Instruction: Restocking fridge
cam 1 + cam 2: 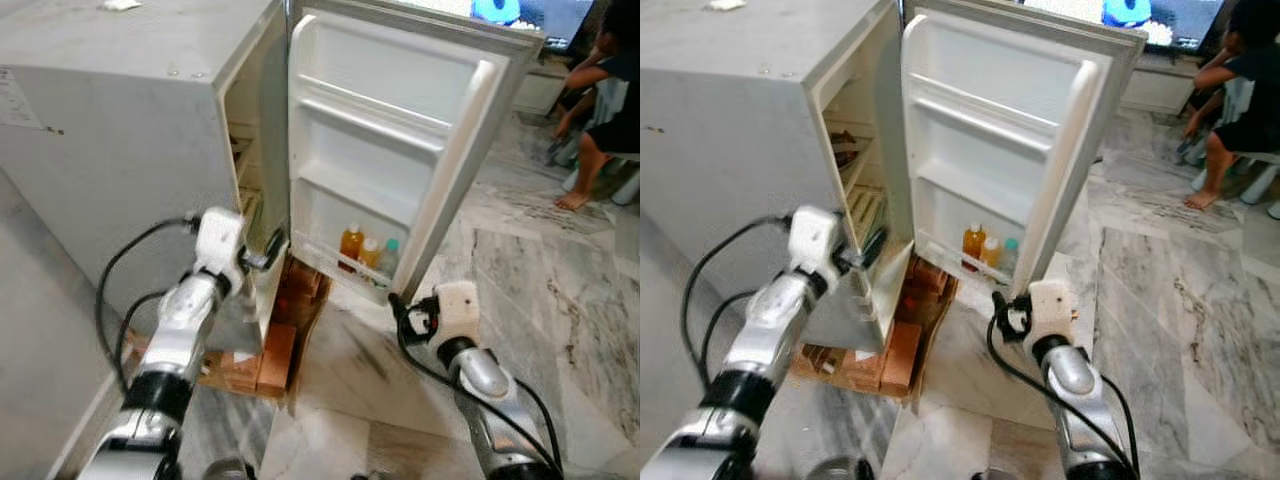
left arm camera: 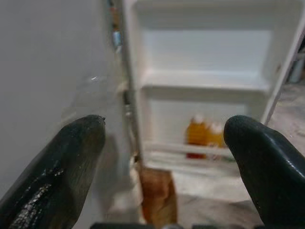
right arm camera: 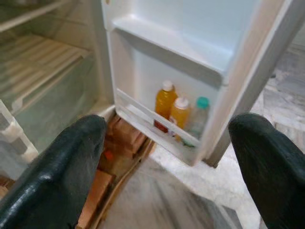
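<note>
A small grey fridge (image 1: 120, 150) stands with its white door (image 1: 400, 110) swung wide open. The door's bottom shelf holds two orange bottles (image 1: 351, 243) (image 3: 178, 114) and a clear bottle with a green cap (image 1: 388, 258). The door's upper shelves are bare. My left gripper (image 1: 265, 255) hovers at the lower front edge of the cabinet, open with nothing between its fingers (image 2: 62, 167). My right gripper (image 1: 398, 308) is low, just below and in front of the door's outer corner, open and holding nothing. Wire racks (image 3: 38, 62) show inside the cabinet.
The fridge rests on red bricks and wood pieces (image 1: 275, 355). Marble floor (image 1: 560, 300) stretches to the right. A person (image 1: 600, 90) sits at the far right, bare foot on the floor. A lit screen (image 1: 520, 10) is behind the door.
</note>
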Available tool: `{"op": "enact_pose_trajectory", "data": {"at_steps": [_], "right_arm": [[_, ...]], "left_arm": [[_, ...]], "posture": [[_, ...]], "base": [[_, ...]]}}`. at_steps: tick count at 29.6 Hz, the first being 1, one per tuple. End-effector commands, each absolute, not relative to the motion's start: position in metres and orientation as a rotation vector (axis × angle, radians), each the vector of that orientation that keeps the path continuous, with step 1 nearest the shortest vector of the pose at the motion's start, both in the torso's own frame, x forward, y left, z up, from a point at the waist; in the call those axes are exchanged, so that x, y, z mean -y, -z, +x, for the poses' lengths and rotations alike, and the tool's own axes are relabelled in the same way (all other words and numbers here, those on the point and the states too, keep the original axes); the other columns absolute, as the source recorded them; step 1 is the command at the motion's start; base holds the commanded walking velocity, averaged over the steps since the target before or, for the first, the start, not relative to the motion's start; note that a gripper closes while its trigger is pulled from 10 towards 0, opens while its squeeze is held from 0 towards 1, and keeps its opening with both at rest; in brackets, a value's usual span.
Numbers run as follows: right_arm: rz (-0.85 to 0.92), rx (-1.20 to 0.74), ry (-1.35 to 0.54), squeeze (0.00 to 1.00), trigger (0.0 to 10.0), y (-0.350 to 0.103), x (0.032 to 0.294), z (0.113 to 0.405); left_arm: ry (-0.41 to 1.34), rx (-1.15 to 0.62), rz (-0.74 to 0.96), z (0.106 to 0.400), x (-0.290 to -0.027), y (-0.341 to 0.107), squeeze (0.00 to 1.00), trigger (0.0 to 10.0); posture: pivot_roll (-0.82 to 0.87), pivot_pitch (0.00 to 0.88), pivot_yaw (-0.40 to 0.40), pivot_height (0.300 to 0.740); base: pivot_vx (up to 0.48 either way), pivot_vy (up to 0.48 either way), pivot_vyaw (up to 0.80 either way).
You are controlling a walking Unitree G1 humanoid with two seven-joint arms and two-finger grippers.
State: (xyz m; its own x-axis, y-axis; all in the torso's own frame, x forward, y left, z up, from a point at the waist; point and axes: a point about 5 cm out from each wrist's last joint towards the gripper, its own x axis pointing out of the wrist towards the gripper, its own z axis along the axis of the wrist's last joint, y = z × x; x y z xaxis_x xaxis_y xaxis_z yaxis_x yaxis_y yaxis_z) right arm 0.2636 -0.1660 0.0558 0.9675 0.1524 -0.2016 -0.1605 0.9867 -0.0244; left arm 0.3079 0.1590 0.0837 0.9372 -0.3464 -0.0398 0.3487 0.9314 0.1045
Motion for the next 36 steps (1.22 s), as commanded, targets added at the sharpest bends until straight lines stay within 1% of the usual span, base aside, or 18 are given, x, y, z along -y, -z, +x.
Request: {"op": "enact_pose_trajectory", "data": {"at_steps": [1,5,9,13,20,30,36], "right_arm": [[-0.047,-0.168,-0.133,0.00,10.0,-0.060,0.171,0.264],[-0.021,-0.154,-0.108,0.00,10.0,-0.062,0.173,0.268],[-0.028,-0.136,-0.138,0.00,10.0,-0.064,0.163,0.270],[-0.026,-0.126,-0.146,0.00,10.0,-0.064,0.160,0.271],[-0.028,-0.112,-0.134,0.00,10.0,-0.065,0.161,0.273],[-0.025,-0.101,-0.124,0.00,10.0,-0.067,0.161,0.275],[-0.024,-0.100,-0.132,0.00,10.0,-0.066,0.159,0.275]], "left_arm": [[0.356,0.021,0.105,0.305,-0.157,-0.094,0.00,10.0],[0.298,-0.004,0.104,0.291,-0.169,-0.086,0.00,10.0],[0.252,-0.009,0.122,0.283,-0.178,-0.084,0.00,10.0],[0.239,-0.013,0.138,0.280,-0.179,-0.083,0.00,10.0],[0.247,-0.014,0.127,0.275,-0.168,-0.085,0.00,10.0],[0.156,-0.041,0.155,0.279,-0.174,-0.084,0.00,10.0],[0.157,-0.040,0.160,0.280,-0.169,-0.084,0.00,10.0]], "posture": [[0.00,0.000,-0.045,0.740],[0.02,0.000,-0.049,0.740],[0.03,0.000,-0.051,0.740],[0.03,0.000,-0.048,0.740],[0.03,0.000,-0.045,0.740],[0.03,0.000,-0.044,0.740],[0.02,0.000,-0.048,0.740]], "base": [[0.000,-0.352,0.00],[0.000,-0.435,0.00],[0.000,-0.442,-0.80],[0.187,-0.410,-0.68],[0.359,-0.311,0.00],[0.454,0.000,0.00],[0.480,0.000,-0.45]]}}
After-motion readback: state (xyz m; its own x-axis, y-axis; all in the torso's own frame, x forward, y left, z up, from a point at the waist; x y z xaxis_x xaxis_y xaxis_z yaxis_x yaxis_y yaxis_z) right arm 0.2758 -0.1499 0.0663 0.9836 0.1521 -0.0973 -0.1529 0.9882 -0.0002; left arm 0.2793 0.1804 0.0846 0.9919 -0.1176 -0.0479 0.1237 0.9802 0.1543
